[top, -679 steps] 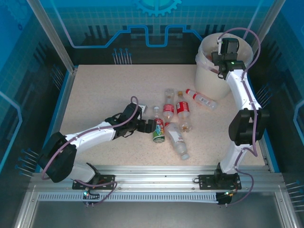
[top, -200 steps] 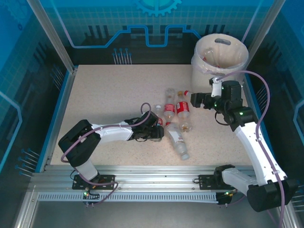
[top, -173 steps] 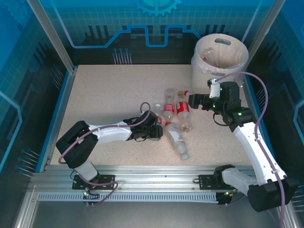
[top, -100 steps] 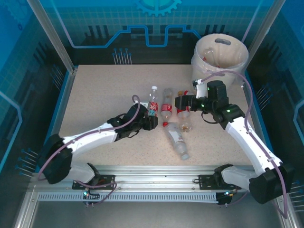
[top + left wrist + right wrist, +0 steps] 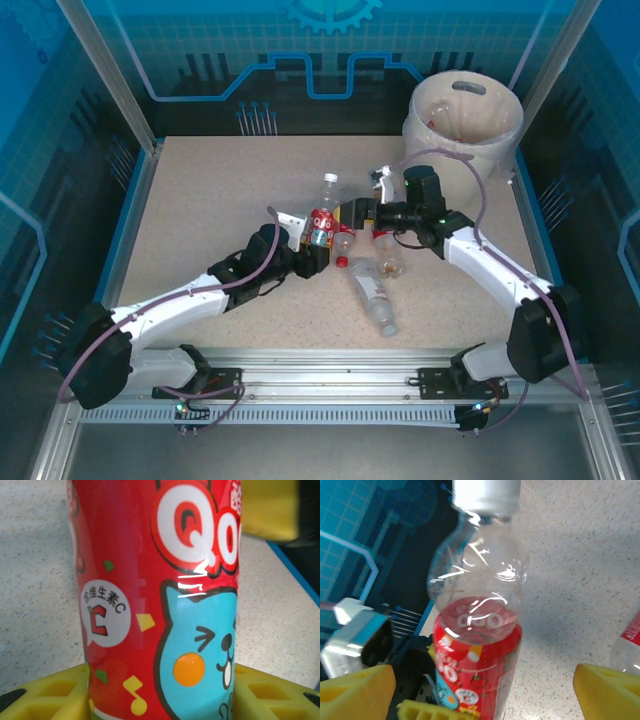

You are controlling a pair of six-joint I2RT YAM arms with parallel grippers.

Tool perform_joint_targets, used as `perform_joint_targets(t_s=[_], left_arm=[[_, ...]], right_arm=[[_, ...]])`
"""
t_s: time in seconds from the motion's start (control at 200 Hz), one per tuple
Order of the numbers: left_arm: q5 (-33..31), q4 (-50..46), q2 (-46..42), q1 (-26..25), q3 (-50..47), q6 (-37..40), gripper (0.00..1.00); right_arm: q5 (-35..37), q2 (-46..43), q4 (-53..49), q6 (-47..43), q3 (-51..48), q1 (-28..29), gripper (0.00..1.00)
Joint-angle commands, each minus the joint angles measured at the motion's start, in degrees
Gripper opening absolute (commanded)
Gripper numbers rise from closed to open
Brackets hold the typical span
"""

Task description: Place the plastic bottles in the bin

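Note:
My left gripper point(image 5: 313, 252) is shut on a red-labelled plastic bottle point(image 5: 322, 215) with a white cap, held upright above the table's middle. In the left wrist view its label point(image 5: 160, 580) sits between the yellow pads point(image 5: 45, 695). My right gripper point(image 5: 352, 213) hangs just right of that bottle, open. In the right wrist view the bottle point(image 5: 479, 630) stands ahead between the wide-apart yellow fingers point(image 5: 607, 690), untouched. More bottles lie below the right gripper: a red-labelled one point(image 5: 386, 232), a small clear one point(image 5: 392, 266) and a long clear one point(image 5: 372, 291). The cream-white bin point(image 5: 432, 140) stands at the far right corner.
The speckled table point(image 5: 220, 200) has bare room on its left half and along the back. Blue walls and metal posts ring it. Another bottle's edge point(image 5: 627, 645) shows at the right of the right wrist view.
My left gripper closed on the red-labelled bottle and lifted it almost straight up. The right arm swung from the bin leftward over the bottles to meet it.

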Motion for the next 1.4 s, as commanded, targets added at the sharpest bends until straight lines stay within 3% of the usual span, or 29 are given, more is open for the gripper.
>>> perform_joint_targets(t_s=[0.0, 0.365, 0.47, 0.72, 0.855, 0.981, 1.081, 1.226, 1.396], left_arm=[[3.55, 4.11, -0.21, 0.24, 0.13, 2.02, 0.49], [5.72, 5.08, 3.29, 0.2, 1.56, 2.55, 0.5], [5.0, 4.64, 3.85, 0.29, 1.96, 2.59, 0.5], [4.9, 4.93, 3.97, 0.23, 1.51, 1.99, 0.54], [4.54, 5.26, 3.44, 0.26, 1.1, 1.59, 0.64], [3.91, 6.5, 2.68, 0.25, 0.09, 0.82, 0.85], [3.67, 7.01, 2.07, 0.23, -1.02, 0.16, 0.94], [3.05, 7.45, 1.09, 0.18, -2.92, -1.27, 0.97], [4.04, 8.52, 1.99, 0.21, -4.62, -3.93, 0.97]], right_arm=[[-2.3, 3.72, 5.0, 1.79, 2.33, 0.99, 0.92], [-5.2, 9.98, 12.64, 4.91, 3.75, 1.57, 0.81], [-4.43, 9.87, 10.08, 3.34, 4.51, 1.59, 0.66], [-1.99, 8.62, 7.39, 0.73, 5.0, 1.58, 0.54], [-0.86, 8.1, 6.25, -0.65, 5.67, 1.53, 0.52], [0.63, 7.48, 5.61, -1.86, 5.99, 1.36, 0.51], [1.72, 6.65, 3.89, -3.54, 7.52, 0.6, 0.5], [7.52, 3.95, -2.65, -10.21, 13.41, -0.93, 0.48], [23.33, -0.32, -9.36, -22.28, 21.28, -2.82, 0.47]])
